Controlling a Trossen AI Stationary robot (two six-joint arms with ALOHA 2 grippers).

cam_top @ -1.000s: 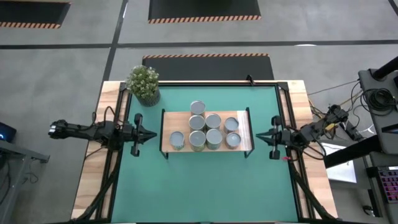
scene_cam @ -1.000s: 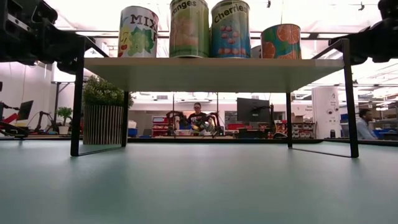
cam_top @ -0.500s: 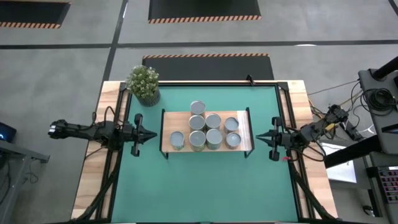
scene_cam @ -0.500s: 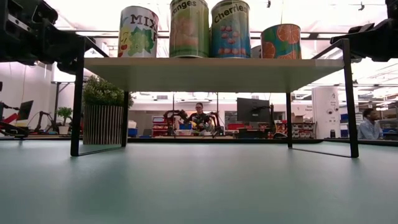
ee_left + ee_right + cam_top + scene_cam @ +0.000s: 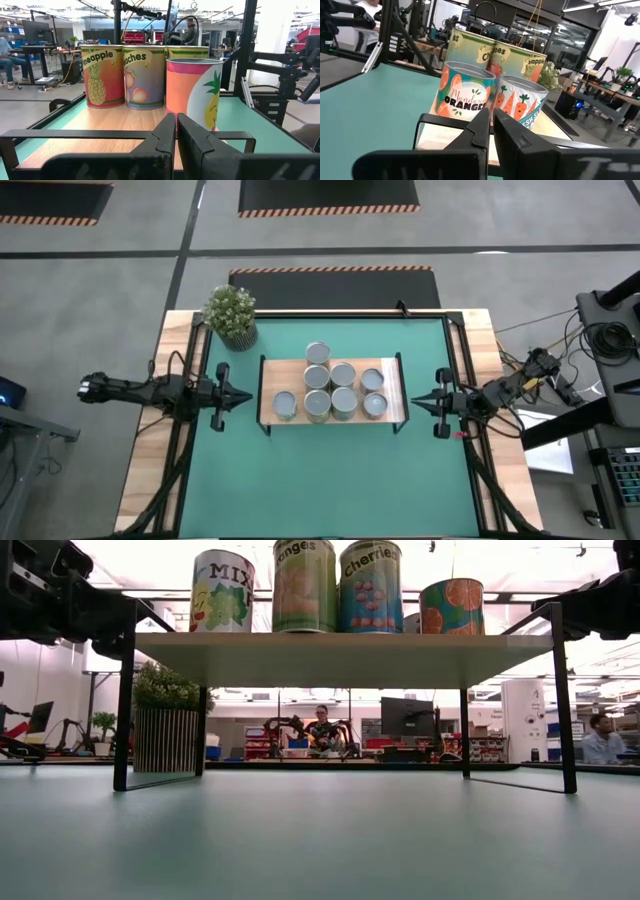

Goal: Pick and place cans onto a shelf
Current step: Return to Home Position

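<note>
Several cans (image 5: 330,390) with silvery tops and coloured labels stand upright on the light-wood shelf (image 5: 393,412), a board on a thin black frame in the middle of the green mat. In the low view the cans (image 5: 335,585) stand on the shelf board (image 5: 340,658). My left gripper (image 5: 248,394) is shut and empty, level, just off the shelf's left end; its wrist view shows the cans (image 5: 125,75) ahead. My right gripper (image 5: 412,401) is shut and empty, level, just off the shelf's right end, facing the cans (image 5: 470,95).
A leafy potted plant (image 5: 231,315) stands at the table's far left corner. The green mat (image 5: 330,480) lies bare between the shelf and the near edge. People (image 5: 322,730) sit in the room beyond the table.
</note>
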